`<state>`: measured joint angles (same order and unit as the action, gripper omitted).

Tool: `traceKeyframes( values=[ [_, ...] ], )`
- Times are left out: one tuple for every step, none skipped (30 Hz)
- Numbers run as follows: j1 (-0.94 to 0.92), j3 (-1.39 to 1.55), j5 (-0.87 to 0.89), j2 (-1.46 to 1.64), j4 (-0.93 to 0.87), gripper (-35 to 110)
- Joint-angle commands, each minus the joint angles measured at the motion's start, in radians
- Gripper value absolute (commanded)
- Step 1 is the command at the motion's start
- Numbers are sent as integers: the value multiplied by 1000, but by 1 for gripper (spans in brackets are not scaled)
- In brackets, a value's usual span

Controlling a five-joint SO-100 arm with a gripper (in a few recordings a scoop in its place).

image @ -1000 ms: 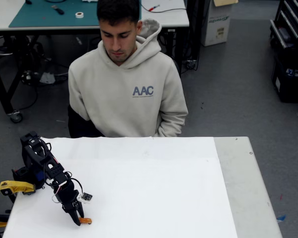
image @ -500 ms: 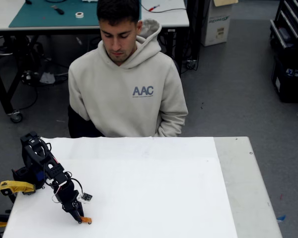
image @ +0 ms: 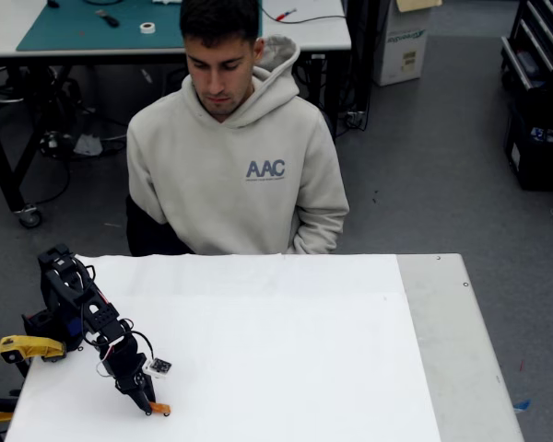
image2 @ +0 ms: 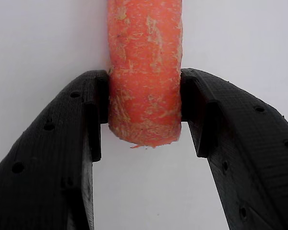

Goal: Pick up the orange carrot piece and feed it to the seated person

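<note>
Basically nothing has moved since a second ago except the gripper (image: 150, 406) rising a touch, and its black fingers (image2: 93, 103) are now pinched on both sides of the orange carrot piece (image2: 145, 72), low on the white table (image: 286, 368) near its front-left corner. So I'd say the grasp step is about done. Next move looks like a lift, then a long swing up and right toward the seated person (image: 235, 157), well apart behind the table's far edge.
</note>
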<state>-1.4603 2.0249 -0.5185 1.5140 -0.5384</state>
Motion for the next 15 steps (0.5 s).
traceKeyframes(
  values=[
    [-12, -77, -9, 35, 8, -3],
    [-9, -101, -9, 35, 8, -3],
    [-8, -129, -9, 35, 8, -3],
    [-6, -158, -9, 35, 8, -3],
    [-6, -190, -9, 35, 8, -3],
    [0, -222, -9, 35, 8, -3],
    [11, -256, -9, 35, 8, -3],
    [21, -290, -9, 35, 8, -3],
    [31, -321, -9, 35, 8, -3],
    [41, -348, -9, 35, 6, -3],
    [49, -371, -9, 35, 6, -3],
    [57, -391, -9, 35, 6, -3],
    [66, -411, -9, 35, 6, -3],
    [80, -430, -9, 35, 6, -3],
    [92, -449, -11, 35, 6, -3]
  ],
)
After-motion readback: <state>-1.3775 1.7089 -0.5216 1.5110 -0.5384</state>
